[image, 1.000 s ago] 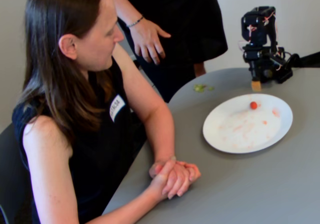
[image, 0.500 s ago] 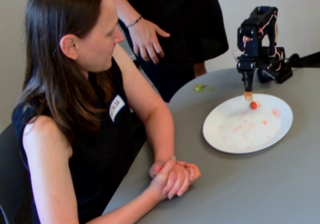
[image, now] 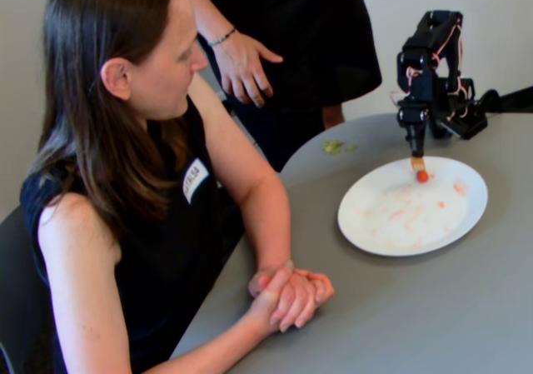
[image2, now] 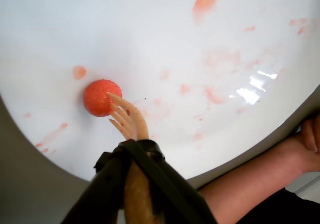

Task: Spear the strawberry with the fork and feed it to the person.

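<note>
Fork tines touch the strawberry on the plate; spearing looks unfinished, feeding remains. Tool state: fork held in the gripper.

A white plate smeared pink sits on a grey worktop. Green scraps lie at its ten o'clock. A standing figure in black waits behind.

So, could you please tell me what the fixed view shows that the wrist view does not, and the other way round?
Only the fixed view shows the person seated with clasped hands, a standing figure behind her, the whole arm, and green scraps on the grey table.

Only the wrist view shows the tines touching the berry's side, and the pink smears in detail.

Both show the strawberry, the fork against it, and the white plate. Only her forearm and part of her hands enter the wrist view.
</note>
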